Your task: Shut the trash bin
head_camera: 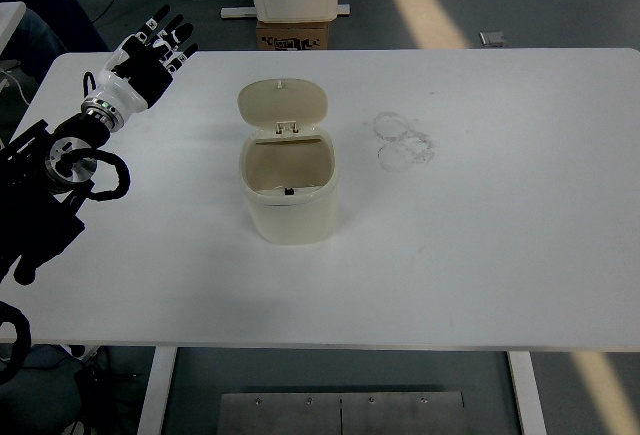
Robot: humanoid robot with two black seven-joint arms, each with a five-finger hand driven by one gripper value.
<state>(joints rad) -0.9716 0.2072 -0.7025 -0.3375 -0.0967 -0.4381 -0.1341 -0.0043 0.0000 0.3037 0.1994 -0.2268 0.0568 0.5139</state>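
1. One cream trash bin point(290, 200) stands a little left of the middle of the white table point(480, 255), and I see its lid point(283, 103) raised upright behind the opening, so the bin is open
2. My left hand point(150, 55) is above the far left corner of the table, well apart from the bin, fingers point(172, 29) stretched out and holding nothing
3. Faint ring marks point(404, 141) lie on the table to the right of the bin
4. Beyond the far edge I see a cardboard box point(294, 34) on the floor
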